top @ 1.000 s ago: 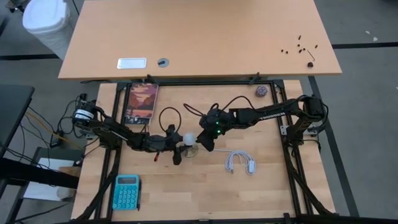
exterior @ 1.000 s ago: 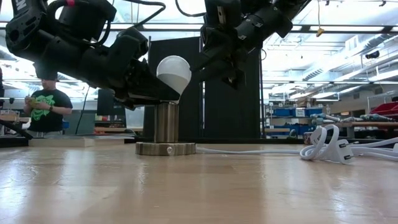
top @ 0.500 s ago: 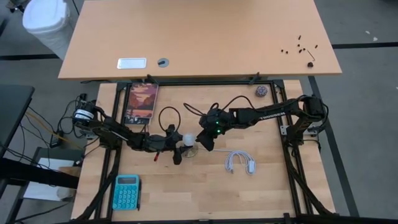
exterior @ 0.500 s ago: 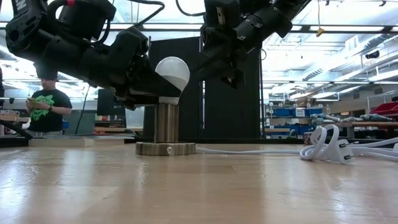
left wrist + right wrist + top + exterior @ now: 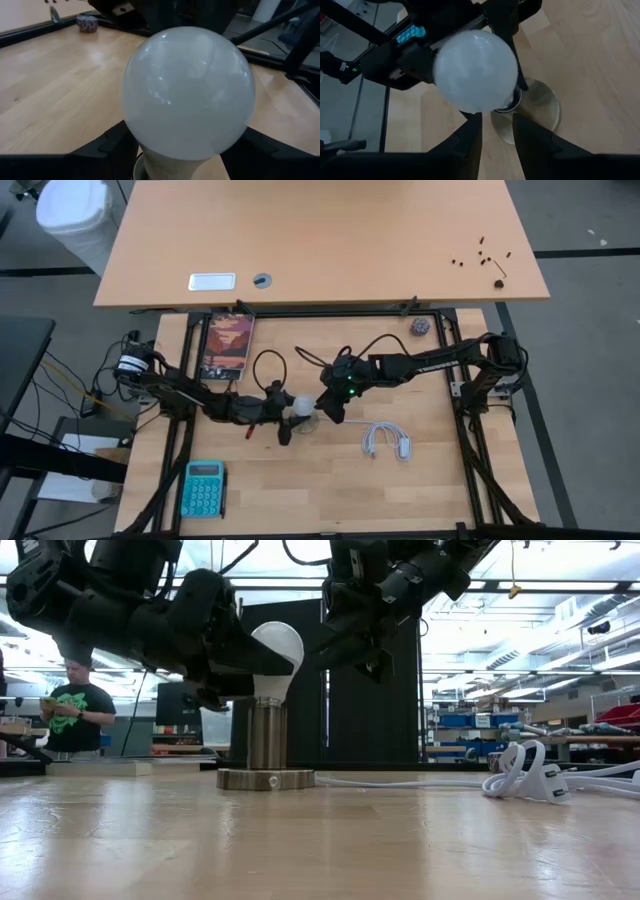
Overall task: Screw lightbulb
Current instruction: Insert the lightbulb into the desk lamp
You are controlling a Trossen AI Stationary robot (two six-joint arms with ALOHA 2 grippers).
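The white lightbulb (image 5: pixel 277 648) stands upright with its base in the metal socket post (image 5: pixel 267 732), which rises from a round disc (image 5: pixel 266 779) on the wooden table. My left gripper (image 5: pixel 288 411) comes in level from the table's left. It is open, one finger on each side of the bulb's lower part (image 5: pixel 172 162). My right gripper (image 5: pixel 328 411) hovers just right of the bulb, slanting down. Its fingers (image 5: pixel 470 137) are a narrow gap apart with nothing between them. My left gripper's two fingers (image 5: pixel 117 147) stand level on either side of the bulb's neck (image 5: pixel 165 165), just above the socket. The bulb hides the inner faces of the fingers, so I cannot tell whether either one touches it.
A coiled white cord with a plug (image 5: pixel 386 442) lies right of the socket. A teal calculator (image 5: pixel 203 488) sits at the near left, a book (image 5: pixel 228 345) at the far left and a small ball (image 5: pixel 420 327) at the far right. A person (image 5: pixel 75 710) stands beyond the table.
My left gripper has opened and moved up a little. The bulb leaned over in its fingers a second ago and now stands upright on the socket post. My right gripper has kept still.
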